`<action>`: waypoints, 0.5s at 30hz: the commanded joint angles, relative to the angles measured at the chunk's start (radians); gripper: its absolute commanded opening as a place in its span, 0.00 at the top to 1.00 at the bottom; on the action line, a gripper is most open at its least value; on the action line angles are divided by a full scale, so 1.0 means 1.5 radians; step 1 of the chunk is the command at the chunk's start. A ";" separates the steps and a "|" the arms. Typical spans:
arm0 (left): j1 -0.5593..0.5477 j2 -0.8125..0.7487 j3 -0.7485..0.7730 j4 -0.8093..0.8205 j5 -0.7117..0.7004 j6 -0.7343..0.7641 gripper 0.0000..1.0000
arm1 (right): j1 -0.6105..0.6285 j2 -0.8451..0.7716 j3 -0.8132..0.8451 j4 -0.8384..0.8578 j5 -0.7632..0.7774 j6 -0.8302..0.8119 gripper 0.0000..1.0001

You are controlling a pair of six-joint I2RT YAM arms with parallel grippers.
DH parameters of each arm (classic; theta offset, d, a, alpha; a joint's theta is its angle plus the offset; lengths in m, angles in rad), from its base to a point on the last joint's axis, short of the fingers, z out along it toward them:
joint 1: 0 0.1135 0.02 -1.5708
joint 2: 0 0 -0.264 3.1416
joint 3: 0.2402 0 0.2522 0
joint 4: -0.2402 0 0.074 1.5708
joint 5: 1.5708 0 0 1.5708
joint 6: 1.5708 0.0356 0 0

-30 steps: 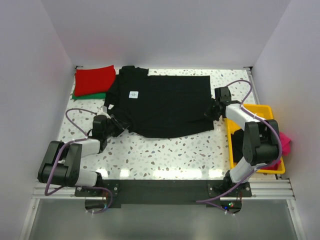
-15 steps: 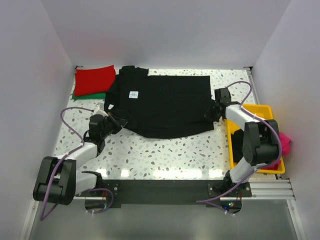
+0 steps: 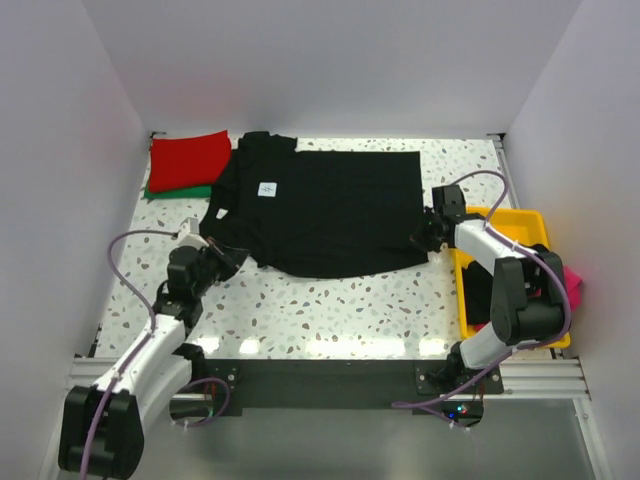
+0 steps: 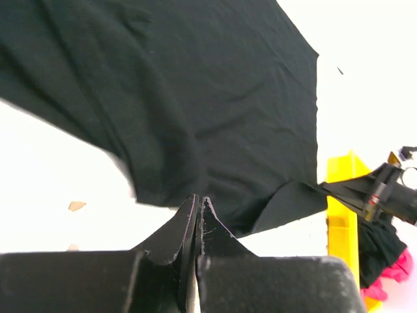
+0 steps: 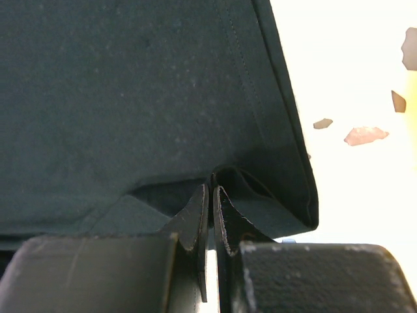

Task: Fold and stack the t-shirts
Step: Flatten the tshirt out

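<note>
Top external shot: black t-shirt (image 3: 320, 210) lies spread flat mid-desk, soft matte cotton, small white neck label (image 3: 266, 188) facing up, near hem a bit wavy. Speckled terrazzo desk (image 3: 330, 300) has an open strip between that hem and the arm bases. A folded red t-shirt (image 3: 188, 160) sits on a green t-shirt (image 3: 180, 191) at the far-left corner, just beside the black sleeve. The left fingers (image 4: 182, 231) are shut on nothing above the near-left edge of the black t-shirt, and the right fingers (image 5: 192, 222) are clamped on a rolled fold at its right corner. A hard yellow tray (image 3: 532, 222) with pink cloth (image 3: 572, 280) hugs the right edge.
</note>
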 commanded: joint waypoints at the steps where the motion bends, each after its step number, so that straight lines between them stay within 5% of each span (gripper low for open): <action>1: -0.006 -0.070 -0.018 -0.097 -0.053 0.007 0.99 | 0.000 -0.041 -0.014 0.024 -0.008 0.007 1.00; 7: -0.020 0.020 -0.051 -0.024 -0.032 0.008 0.50 | -0.002 -0.044 -0.011 0.025 -0.009 0.008 1.00; 15: -0.074 0.203 -0.036 0.120 -0.069 0.001 0.32 | -0.001 -0.040 -0.002 0.015 -0.007 -0.001 1.00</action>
